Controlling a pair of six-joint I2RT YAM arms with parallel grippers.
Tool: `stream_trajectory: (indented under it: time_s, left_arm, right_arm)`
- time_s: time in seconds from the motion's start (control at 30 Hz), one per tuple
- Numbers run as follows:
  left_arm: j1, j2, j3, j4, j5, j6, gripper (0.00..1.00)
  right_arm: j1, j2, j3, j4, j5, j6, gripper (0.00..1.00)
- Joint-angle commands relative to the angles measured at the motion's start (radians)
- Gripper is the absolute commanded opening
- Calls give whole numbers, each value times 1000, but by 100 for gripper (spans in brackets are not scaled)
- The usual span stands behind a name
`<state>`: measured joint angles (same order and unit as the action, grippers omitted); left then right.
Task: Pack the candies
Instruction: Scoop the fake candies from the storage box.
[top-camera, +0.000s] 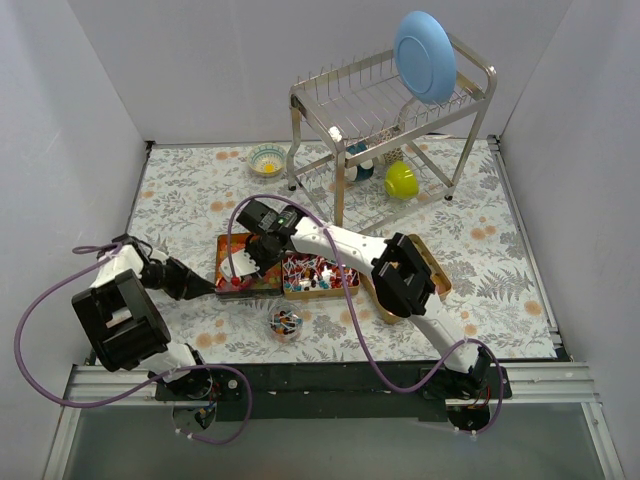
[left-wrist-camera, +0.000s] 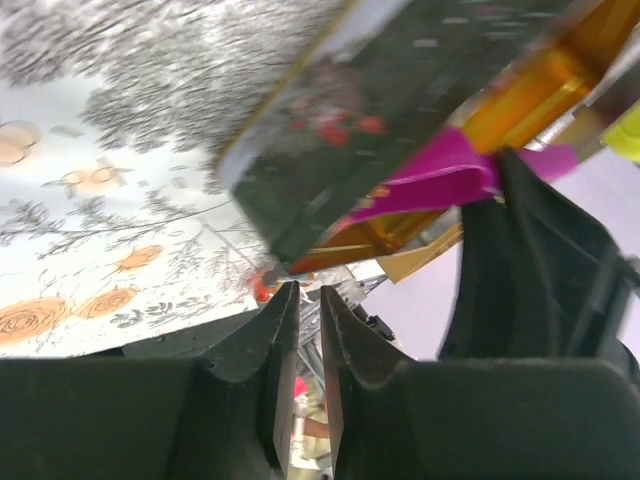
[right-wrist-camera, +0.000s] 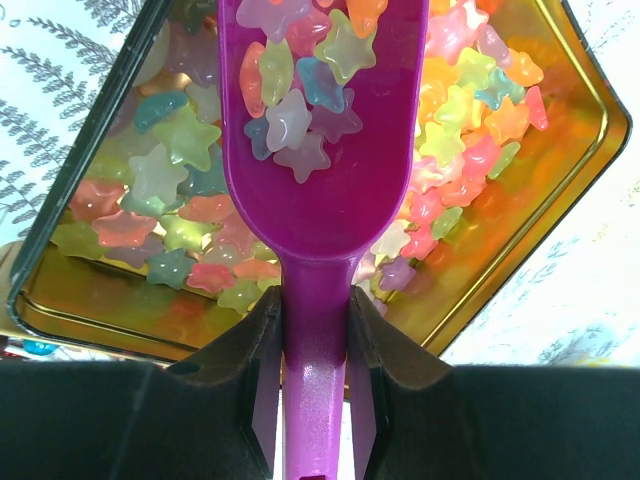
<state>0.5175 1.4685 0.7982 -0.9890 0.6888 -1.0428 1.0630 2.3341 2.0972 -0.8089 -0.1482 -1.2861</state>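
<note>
My right gripper (right-wrist-camera: 315, 305) is shut on the handle of a purple scoop (right-wrist-camera: 320, 170). The scoop holds several star-shaped gummy candies (right-wrist-camera: 290, 110) above a gold tin tray (right-wrist-camera: 590, 110) full of the same gummies (right-wrist-camera: 150, 190). In the top view this gripper (top-camera: 250, 258) hangs over the left tray (top-camera: 225, 262). My left gripper (top-camera: 213, 287) sits at that tray's left corner. In the left wrist view its jaws (left-wrist-camera: 303, 293) are almost together with nothing seen between them, just below the tray's dark outer wall (left-wrist-camera: 350, 120). The scoop (left-wrist-camera: 440, 180) shows beyond.
A second tray (top-camera: 318, 275) of wrapped candies lies to the right of the first. A third gold tray (top-camera: 443, 270) lies partly under my right arm. A small cup (top-camera: 285, 323) with candies stands in front. A dish rack (top-camera: 390, 110) with a blue plate (top-camera: 425, 55), a green cup (top-camera: 401, 180) and a small bowl (top-camera: 267, 158) are at the back.
</note>
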Motion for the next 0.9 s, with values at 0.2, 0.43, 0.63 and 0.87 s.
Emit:
stream_trajectory:
  time_s: [0.2,0.43,0.63,0.87]
  left_arm:
    - [-1,4,150,-138,126,147,19]
    - [9,-13,182,-172,176,170,20]
    - [9,-23,179,-180,204,171,20]
    - [10,-28,177,-175,225,171,20]
  right_arm:
    - [-1,-16,-20,-121,-57,149,1]
    - [-15,-24,-23,-96,-45,255,1]
    - [-37,-30,-6,-75,-21,327,1]
    - [-66,-82,-63,-59,-28,364,1]
